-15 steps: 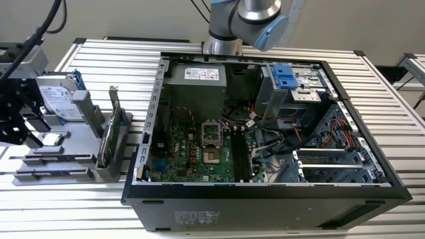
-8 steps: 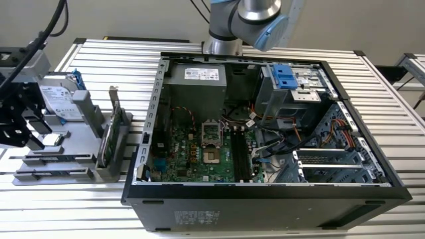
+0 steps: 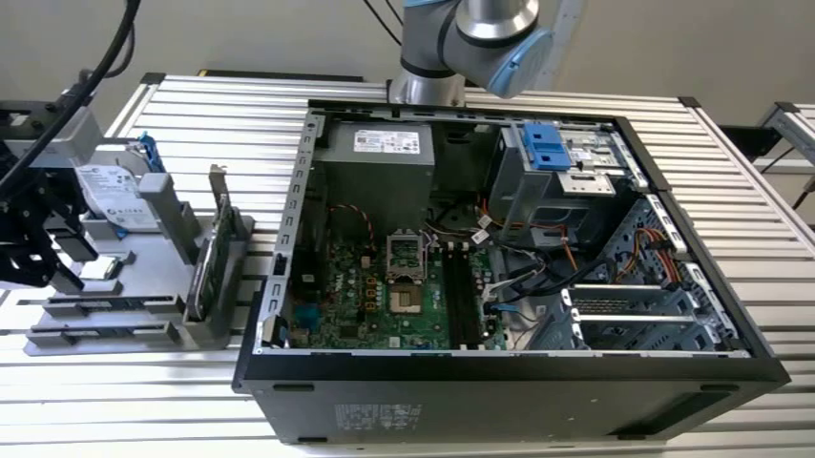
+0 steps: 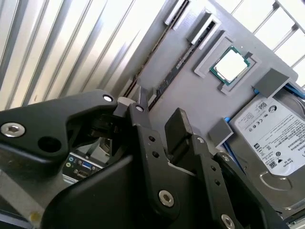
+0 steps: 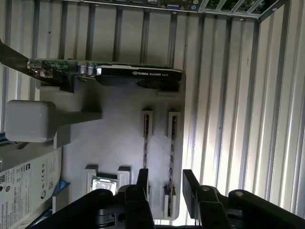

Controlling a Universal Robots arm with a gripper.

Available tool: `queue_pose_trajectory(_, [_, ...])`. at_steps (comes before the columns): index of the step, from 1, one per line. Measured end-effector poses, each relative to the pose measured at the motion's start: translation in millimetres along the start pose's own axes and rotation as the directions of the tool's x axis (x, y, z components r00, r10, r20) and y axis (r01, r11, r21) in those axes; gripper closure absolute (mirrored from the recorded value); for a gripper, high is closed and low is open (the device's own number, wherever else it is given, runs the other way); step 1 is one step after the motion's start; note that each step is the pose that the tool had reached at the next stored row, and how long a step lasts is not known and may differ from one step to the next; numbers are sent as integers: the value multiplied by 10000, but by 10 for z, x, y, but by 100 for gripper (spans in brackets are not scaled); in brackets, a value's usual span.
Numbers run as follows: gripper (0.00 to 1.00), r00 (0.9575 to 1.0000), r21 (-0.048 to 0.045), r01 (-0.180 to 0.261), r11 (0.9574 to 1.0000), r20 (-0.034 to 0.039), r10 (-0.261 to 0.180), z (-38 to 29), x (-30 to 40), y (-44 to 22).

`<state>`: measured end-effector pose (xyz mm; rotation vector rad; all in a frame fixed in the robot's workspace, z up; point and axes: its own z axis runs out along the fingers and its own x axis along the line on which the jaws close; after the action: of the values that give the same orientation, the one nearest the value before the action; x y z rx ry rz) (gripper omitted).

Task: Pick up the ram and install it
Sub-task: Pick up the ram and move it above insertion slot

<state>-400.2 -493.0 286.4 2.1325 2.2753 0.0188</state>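
arm (image 3: 484,38): joint high at back | hand (image 5: 166,186): facing down | fingers (image 5: 190,188): spread apart

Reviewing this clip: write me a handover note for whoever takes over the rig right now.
Gripper: open, holding nothing, over the gray holder beside the computer case.
Ram: on edge in a slot of the holder, lined up between the open jaws, not gripped.
Done: gripper positioned at the ram.
Left: ram not lifted, not seated in the motherboard slots.
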Motion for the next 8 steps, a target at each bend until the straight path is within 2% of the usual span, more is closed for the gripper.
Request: queue_pose_trajectory(8, [0, 10000, 2, 1, 10000, 0, -1, 59, 0, -1])
